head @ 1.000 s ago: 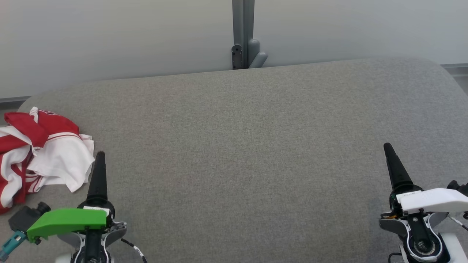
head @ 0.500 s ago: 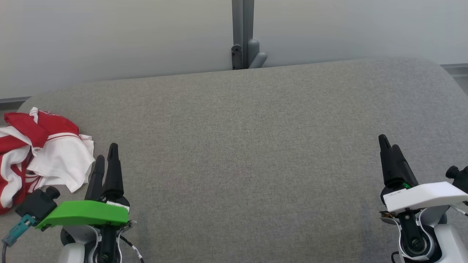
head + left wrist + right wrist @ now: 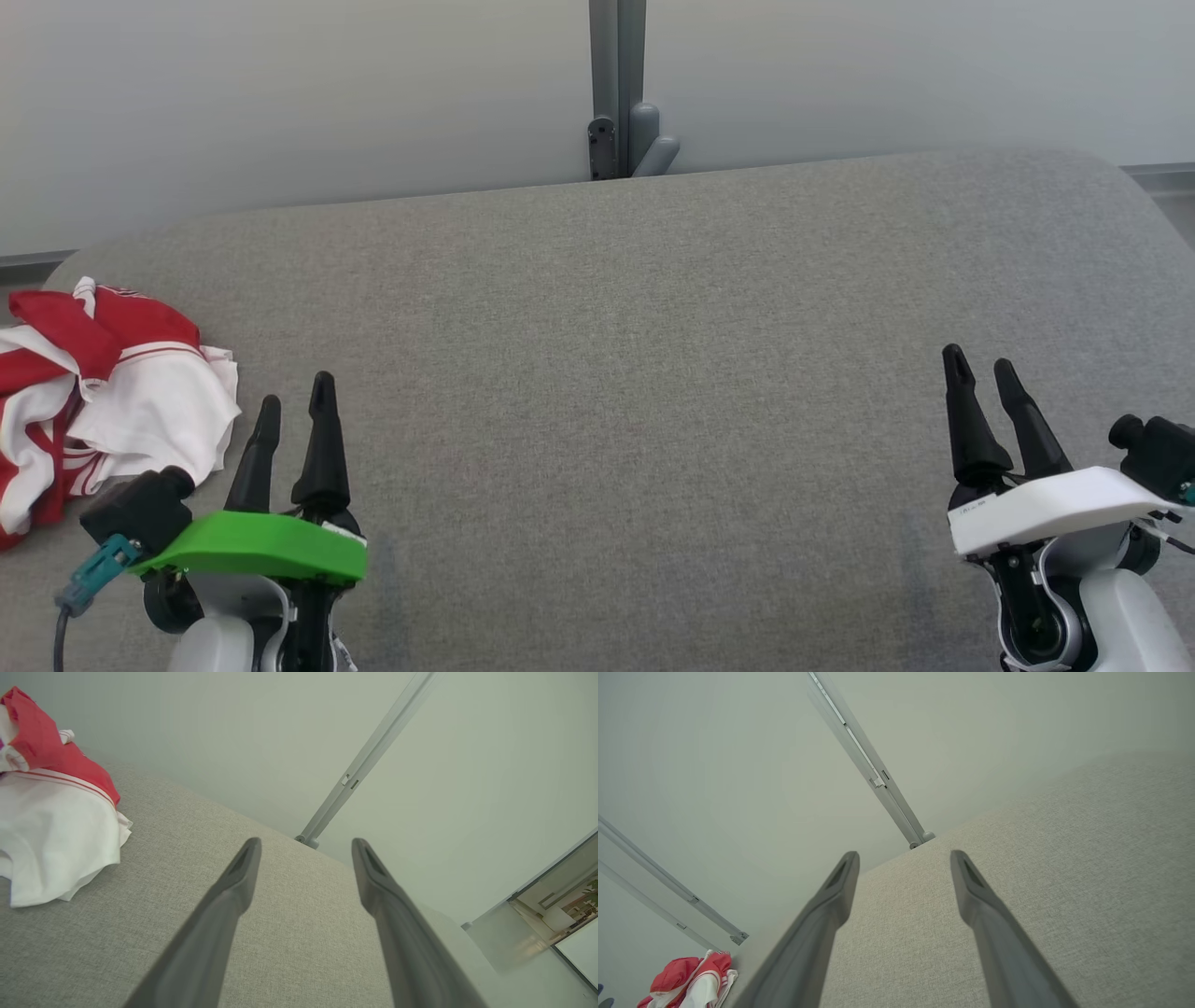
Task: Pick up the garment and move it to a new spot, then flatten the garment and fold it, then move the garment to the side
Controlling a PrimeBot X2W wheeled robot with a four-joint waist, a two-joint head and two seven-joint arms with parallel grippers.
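a grey padded surface (image 3: 635,373) spans the frame, with a grey post (image 3: 616,84) at top centre behind it. the garment (image 3: 112,392), crumpled red and white, lies at the left edge, near the left tool (image 3: 297,392). the left tool and the right tool (image 3: 977,360), lower right, both stand wide and hold nothing.

Looking down on a grey woven surface (image 3: 635,373), lying flat and rounding off at its far corners. Meeting, just behind its far edge, a pale wall (image 3: 280,93) being split by an upright grey post (image 3: 616,65). Carrying a small dark bracket (image 3: 603,147) and a rounded grey fitting (image 3: 656,149) at the foot of that post, right at the surface's far edge. Glimpsing, in the left wrist view, a lit room (image 3: 567,900) past the wall's end.
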